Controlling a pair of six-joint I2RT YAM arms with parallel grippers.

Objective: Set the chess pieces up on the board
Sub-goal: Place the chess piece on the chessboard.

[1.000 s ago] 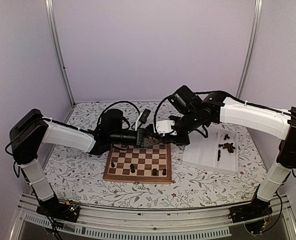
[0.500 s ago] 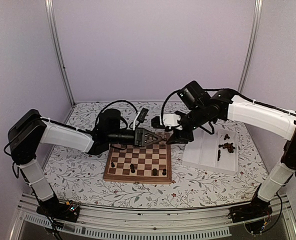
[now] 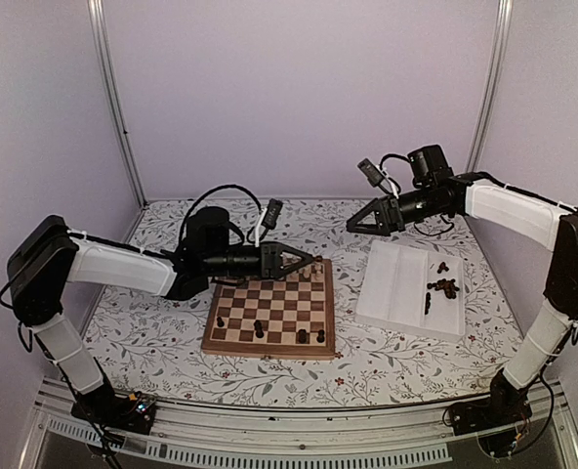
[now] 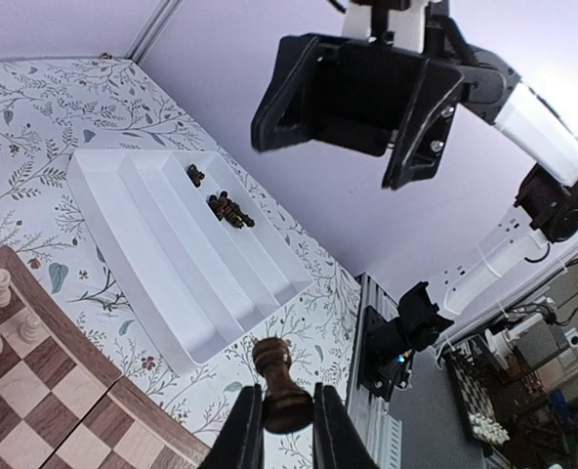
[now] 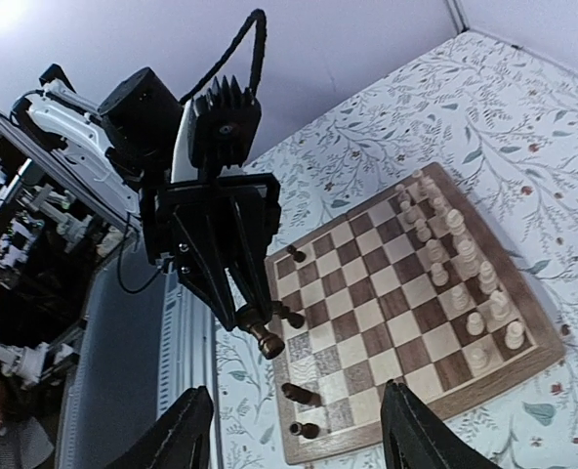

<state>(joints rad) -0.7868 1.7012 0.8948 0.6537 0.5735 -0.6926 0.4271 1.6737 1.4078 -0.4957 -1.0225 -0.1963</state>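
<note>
one chess piece (image 4: 270, 360) in left tool (image 4: 287, 415)

board (image 4: 45, 401) cut by frame edge, chess pieces (image 3: 445, 286) clearly visible

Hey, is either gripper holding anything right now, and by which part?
Left gripper pinches a dark chess piece by its wider end; right gripper is open, empty.

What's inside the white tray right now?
A handful of dark chess pieces lie in the white tray, all toward its right side: one tight clump with a few apart. Nothing covers the tray, but the clumped pieces overlap, so an exact count cannot be read.
</note>
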